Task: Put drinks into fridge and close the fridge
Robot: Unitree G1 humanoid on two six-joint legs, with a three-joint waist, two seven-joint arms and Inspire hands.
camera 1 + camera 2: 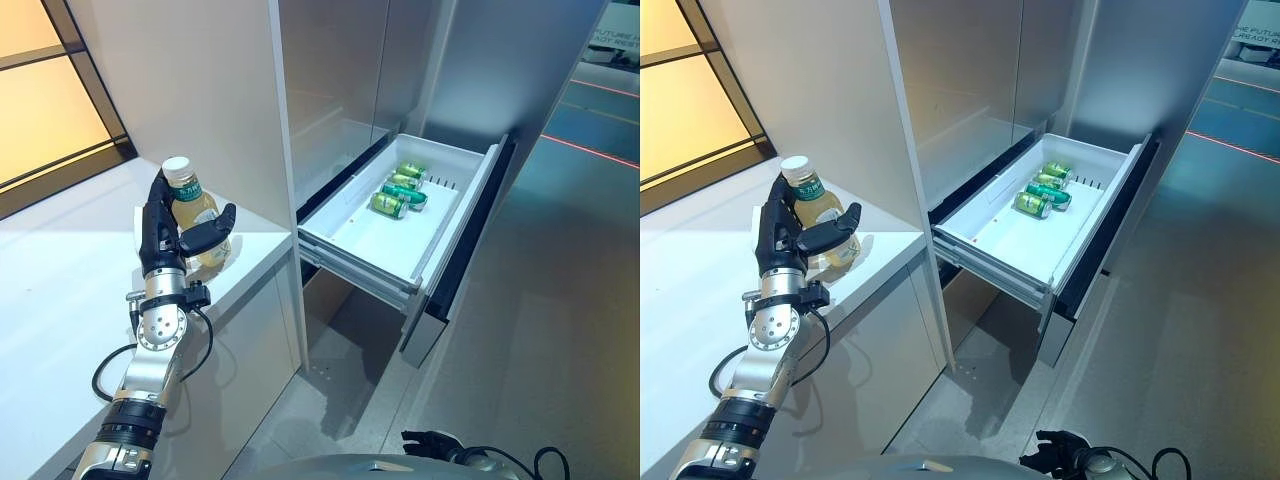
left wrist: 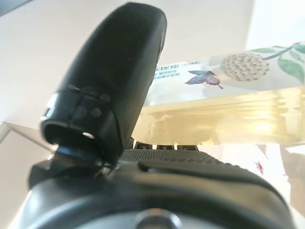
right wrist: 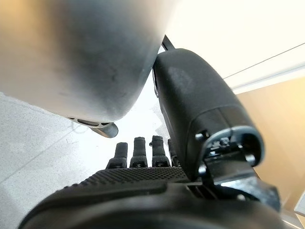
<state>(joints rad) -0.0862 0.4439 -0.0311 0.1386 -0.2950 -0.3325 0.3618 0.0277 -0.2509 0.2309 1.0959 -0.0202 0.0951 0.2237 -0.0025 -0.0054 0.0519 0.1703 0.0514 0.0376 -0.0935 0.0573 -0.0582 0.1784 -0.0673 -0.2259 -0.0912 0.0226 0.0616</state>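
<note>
A bottle [image 1: 195,213] of pale yellow drink with a white cap and a green label stands upright on the white counter [image 1: 60,290], near its corner by the fridge. My left hand [image 1: 160,238] is open around the bottle, fingers behind it and thumb [image 2: 119,71] across its front; the bottle's side [image 2: 228,114] lies against the palm. The fridge's white drawer [image 1: 455,235] is pulled out, with green cans [image 1: 400,190] lying at its far end. My right hand [image 1: 428,441] hangs low by the floor, its fingers [image 3: 138,152] relaxed and empty.
A tall white cabinet wall [image 1: 200,90] rises right behind the bottle. The fridge's grey upper doors [image 1: 340,70] are shut above the drawer. Grey floor [image 1: 540,330] lies open to the right of the drawer.
</note>
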